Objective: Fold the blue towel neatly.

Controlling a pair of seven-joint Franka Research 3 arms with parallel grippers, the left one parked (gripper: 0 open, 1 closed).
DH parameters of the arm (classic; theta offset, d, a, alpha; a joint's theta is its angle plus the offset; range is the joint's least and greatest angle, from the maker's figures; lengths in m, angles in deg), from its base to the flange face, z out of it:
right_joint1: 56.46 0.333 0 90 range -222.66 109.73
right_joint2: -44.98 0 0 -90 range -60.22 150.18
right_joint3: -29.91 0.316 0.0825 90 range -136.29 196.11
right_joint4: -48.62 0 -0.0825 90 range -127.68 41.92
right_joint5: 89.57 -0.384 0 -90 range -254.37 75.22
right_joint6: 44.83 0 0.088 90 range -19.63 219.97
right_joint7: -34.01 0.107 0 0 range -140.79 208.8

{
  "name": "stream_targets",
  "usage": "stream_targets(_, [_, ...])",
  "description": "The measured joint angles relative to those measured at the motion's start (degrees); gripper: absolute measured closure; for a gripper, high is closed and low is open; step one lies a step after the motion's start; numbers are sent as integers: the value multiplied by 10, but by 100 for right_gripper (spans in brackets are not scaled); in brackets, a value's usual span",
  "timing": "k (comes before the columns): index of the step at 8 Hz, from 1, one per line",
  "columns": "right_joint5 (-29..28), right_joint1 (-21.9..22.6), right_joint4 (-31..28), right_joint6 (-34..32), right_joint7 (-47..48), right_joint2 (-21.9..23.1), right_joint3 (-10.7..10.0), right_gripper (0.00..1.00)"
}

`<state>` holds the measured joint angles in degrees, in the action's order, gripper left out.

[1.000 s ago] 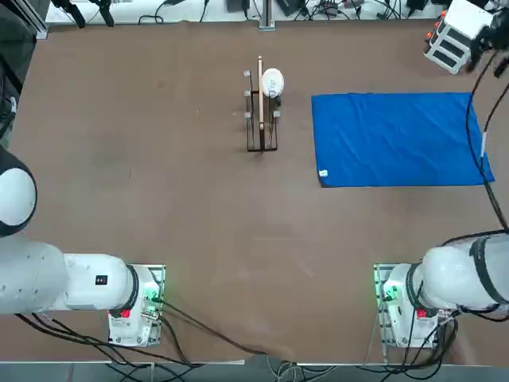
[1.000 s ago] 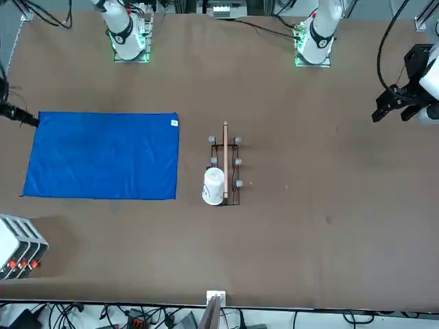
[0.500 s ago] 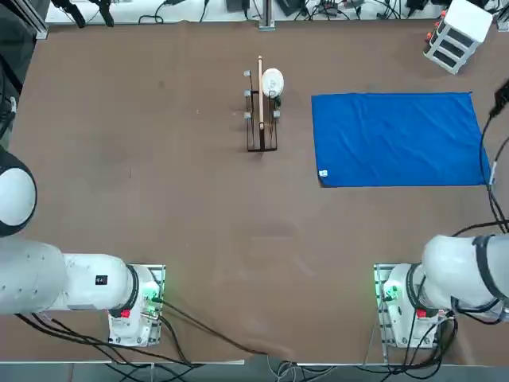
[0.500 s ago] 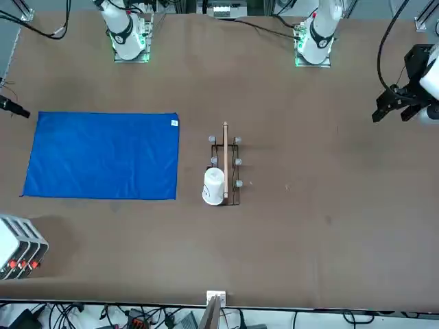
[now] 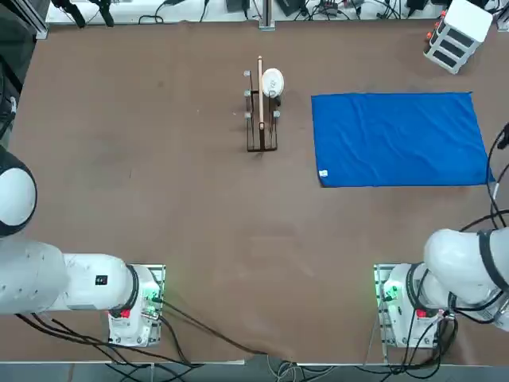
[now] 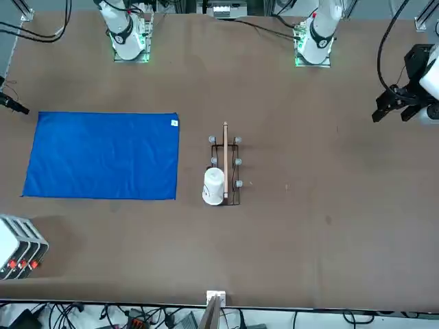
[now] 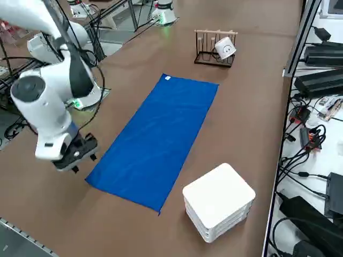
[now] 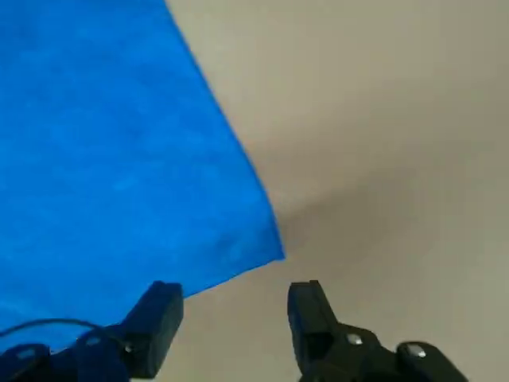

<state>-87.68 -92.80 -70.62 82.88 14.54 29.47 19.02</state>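
Right wrist view shows the right gripper [image 8: 235,318] with fingers apart, holding nothing, above the table [image 8: 382,119] beside a corner of the flat blue towel [image 8: 111,175].

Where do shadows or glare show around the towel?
Right wrist view: soft shadow on the table by a corner of the blue towel, just ahead of the open right tool. Front view: white box shades the table beside it. Top view: towel evenly lit, no glare.
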Motion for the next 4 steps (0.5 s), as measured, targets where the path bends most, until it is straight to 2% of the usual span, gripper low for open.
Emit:
stream_targets(2, [-43,-21,1,13,-29,-34,0,22])
stream_targets(4, [-51,-29,1,30,-34,-54,1,25])
